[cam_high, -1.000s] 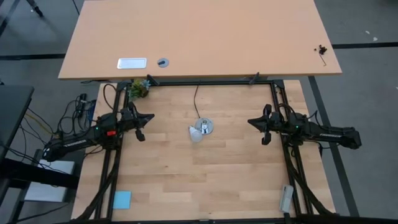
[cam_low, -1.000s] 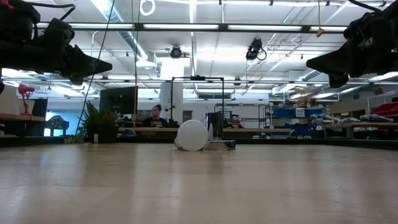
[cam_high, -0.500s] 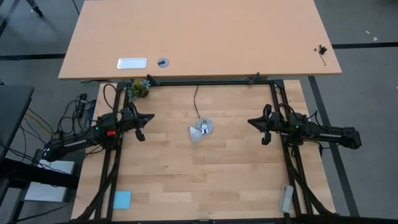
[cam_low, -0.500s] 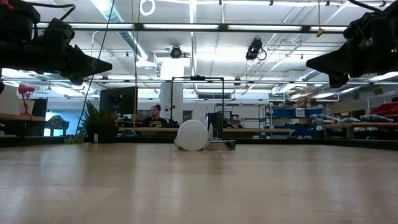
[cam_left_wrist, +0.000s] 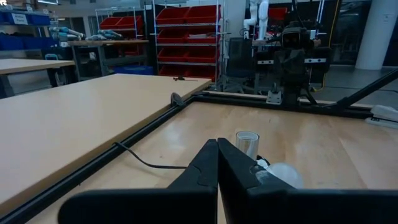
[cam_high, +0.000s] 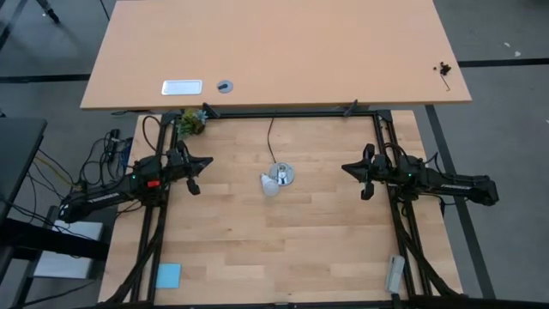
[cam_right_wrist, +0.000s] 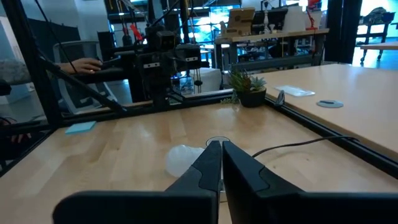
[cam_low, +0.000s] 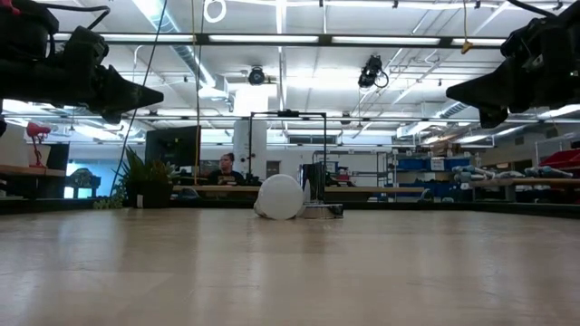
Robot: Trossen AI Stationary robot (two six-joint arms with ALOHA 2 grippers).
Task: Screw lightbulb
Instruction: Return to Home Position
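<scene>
The white frosted lightbulb [cam_high: 269, 186] lies on its side on the wooden table near the middle, right beside the round silver socket [cam_high: 281, 176] with its black cord [cam_high: 270, 137]. It also shows in the low view [cam_low: 279, 196], the left wrist view [cam_left_wrist: 283, 174] and the right wrist view [cam_right_wrist: 182, 159]. My left gripper [cam_high: 210, 160] hovers shut and empty left of the bulb, above the table. My right gripper [cam_high: 345, 167] hovers shut and empty right of it.
A small potted plant [cam_high: 191, 121] stands at the far left corner. A blue pad [cam_high: 168, 275] lies near the front left. A grey object [cam_high: 395, 273] lies on the frame at the front right. A larger tan table [cam_high: 274, 51] stands behind.
</scene>
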